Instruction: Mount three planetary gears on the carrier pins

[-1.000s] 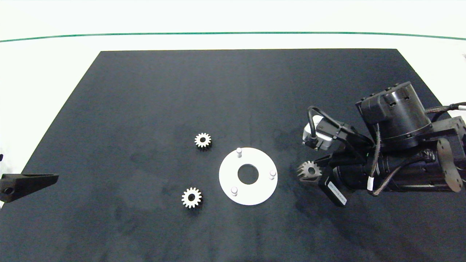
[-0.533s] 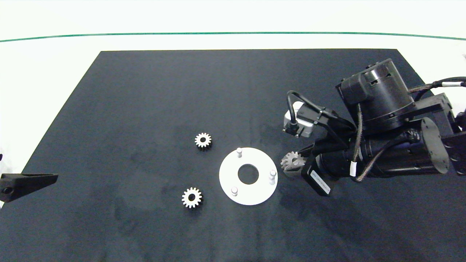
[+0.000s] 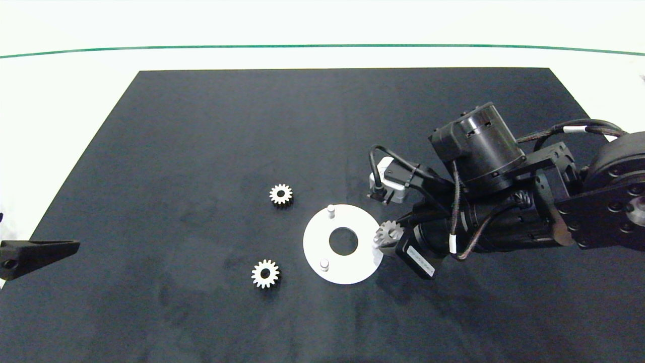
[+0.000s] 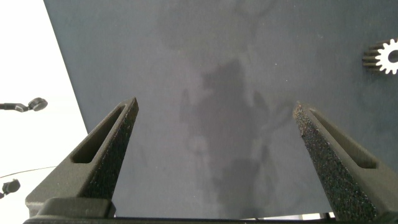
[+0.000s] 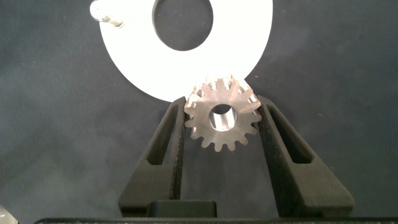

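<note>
Our right claw (image 3: 389, 237) pinches one planetary gear (image 5: 222, 119) at the white disc's (image 3: 312, 237) right rim, over its nearest carrier pin. We should centre bore on pin, level, then lower. Two gears (image 3: 265, 274) lie left of the disc; left claw (image 4: 217, 134) spread, idle.

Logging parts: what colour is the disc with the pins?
White disc, plain, no pattern; the head view shows it best.

Right gripper (image 3: 387, 241) crowds the disc's (image 3: 347, 269) right edge, its gear (image 3: 388, 233) over the pin there. The two other pins (image 3: 330, 210) (image 3: 324, 264) stand clear from the left. Two loose gears (image 3: 280, 194) (image 3: 265, 274) lie apart on open mat (image 3: 201, 151). Left gripper (image 3: 35, 252) sits at the left edge.
</note>
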